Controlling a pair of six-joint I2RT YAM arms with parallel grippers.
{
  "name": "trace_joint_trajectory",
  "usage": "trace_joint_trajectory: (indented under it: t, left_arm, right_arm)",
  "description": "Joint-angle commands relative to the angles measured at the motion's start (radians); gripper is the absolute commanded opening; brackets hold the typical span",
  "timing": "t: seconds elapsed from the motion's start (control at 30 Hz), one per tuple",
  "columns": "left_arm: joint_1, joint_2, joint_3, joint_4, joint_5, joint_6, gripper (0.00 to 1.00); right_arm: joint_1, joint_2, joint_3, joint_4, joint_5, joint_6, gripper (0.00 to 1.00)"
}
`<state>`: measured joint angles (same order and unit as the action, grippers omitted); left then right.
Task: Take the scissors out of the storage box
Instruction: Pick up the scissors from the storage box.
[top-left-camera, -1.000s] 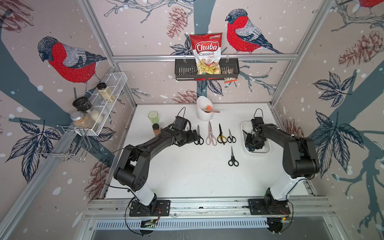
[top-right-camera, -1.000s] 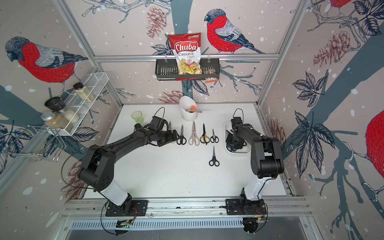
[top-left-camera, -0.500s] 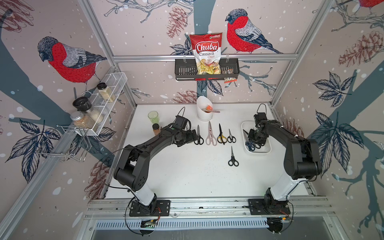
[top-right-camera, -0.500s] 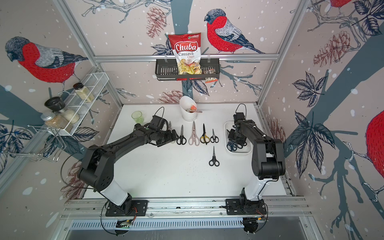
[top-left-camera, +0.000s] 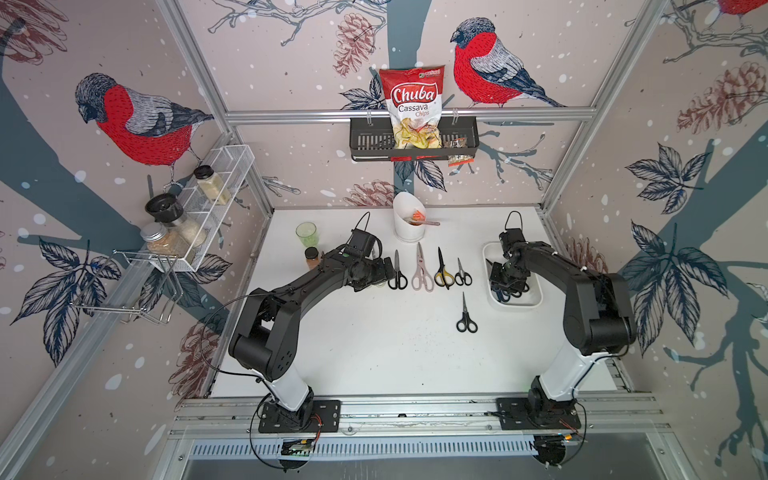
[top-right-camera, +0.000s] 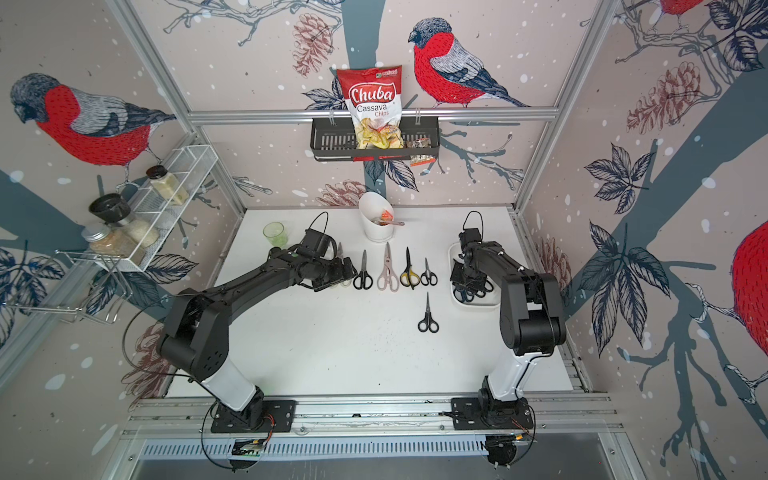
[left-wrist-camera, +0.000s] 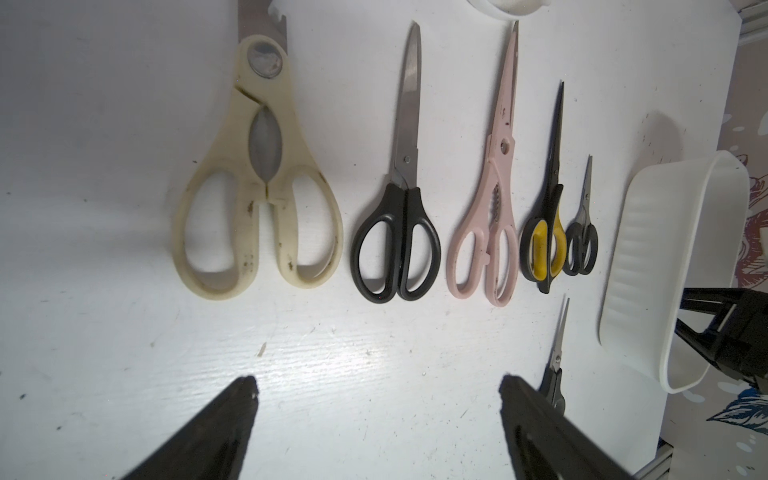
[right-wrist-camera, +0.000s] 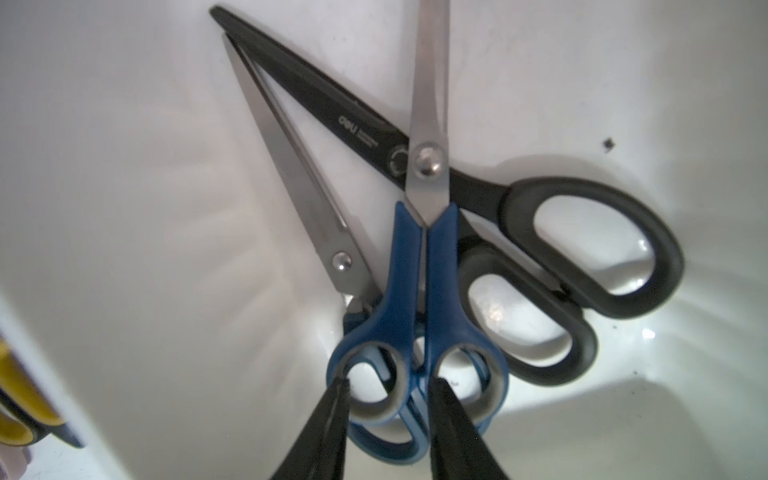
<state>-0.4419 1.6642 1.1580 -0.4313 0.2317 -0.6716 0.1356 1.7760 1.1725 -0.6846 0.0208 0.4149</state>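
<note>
Both top views: right gripper (top-left-camera: 508, 280) sunk in storage box (top-left-camera: 536, 300), arm masking its contents; left gripper (top-left-camera: 385, 270) masks part of the scissors row (top-left-camera: 422, 270).
Left wrist: left gripper spread wide, empty, over table (left-wrist-camera: 332, 353); cream scissors (left-wrist-camera: 257, 174), blades cropped.
Right wrist: fingers (right-wrist-camera: 326, 428) part open above the handles of dark-blue scissors (right-wrist-camera: 419, 257) inside box, crossing black scissors (right-wrist-camera: 582, 232); blade tip cropped.

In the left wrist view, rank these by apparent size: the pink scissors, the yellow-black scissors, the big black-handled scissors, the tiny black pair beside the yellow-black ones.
1. pink scissors and big black-handled scissors: alike in length, so unranked against each other.
2. yellow-black scissors.
3. tiny black pair.
</note>
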Motion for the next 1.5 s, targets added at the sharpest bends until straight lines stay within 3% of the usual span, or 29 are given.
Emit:
trace_joint_trajectory:
  t: [0.0, 0.97, 1.17, 1.47]
  left_arm:
    - [0.0, -0.012, -0.002, -0.018, -0.023, 0.02, 0.95]
    - [0.0, -0.071, -0.045, -0.021, -0.038, -0.026, 0.95]
    - [0.0, -0.079, -0.05, -0.02, -0.039, -0.033, 0.95]
    - [0.0, -0.105, -0.087, 0.0, -0.04, -0.046, 0.95]
  right_arm:
    - [-0.005, 0.003, 0.001, 0.015, 0.028, -0.026, 0.37]
    - [-0.051, 0.053, -0.126, 0.151, -0.019, -0.055, 0.36]
    - [-0.057, 0.033, -0.127, 0.146, -0.02, -0.059, 0.17]
    - [-0.069, -0.021, -0.092, 0.087, -0.019, -0.073, 0.0]
